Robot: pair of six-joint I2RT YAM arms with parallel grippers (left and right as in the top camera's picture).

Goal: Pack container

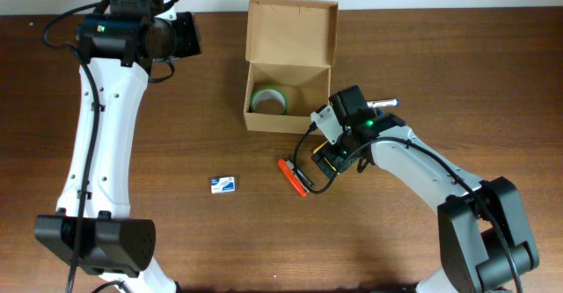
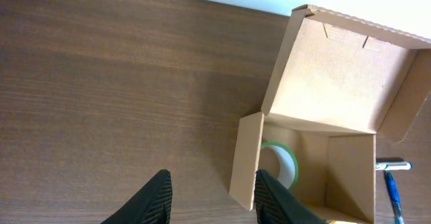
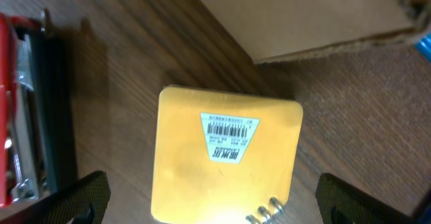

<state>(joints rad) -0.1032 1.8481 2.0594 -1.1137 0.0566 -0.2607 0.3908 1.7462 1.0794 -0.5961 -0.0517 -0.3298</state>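
The small rectangular tan-brown cardboard container [image 1: 290, 69] with a hinged flap lid stands open on the dark brown wooden table [image 1: 440, 55], at 12 o'clock from the table's centre in the overhead view. The lid lies back toward 12 o'clock, and the cardboard is plain and unmarked. A green ring-shaped tape roll [image 1: 270, 100] lies inside, in the 7 o'clock corner. The left wrist view cuts off the container's near edge, and the right wrist view shows only a strip of its wall. The right gripper [image 3: 212, 187] sits near the container at 5 o'clock, its fingers spread wide either side of a yellow spiral-bound notepad with a white barcode label [image 3: 225, 163], with clear gaps on both sides. Only the fingertips show, and overhead the notepad is hidden beneath the wrist. The left gripper [image 2: 212, 197], at 10 o'clock from the container, is parted and holds nothing. A red-orange cutter [image 1: 292, 177] lies at 6 o'clock, a small white-and-blue packet [image 1: 223, 184] at 7 o'clock and a silver pen [image 1: 383, 104] at 3 o'clock. The packet's print is illegible.
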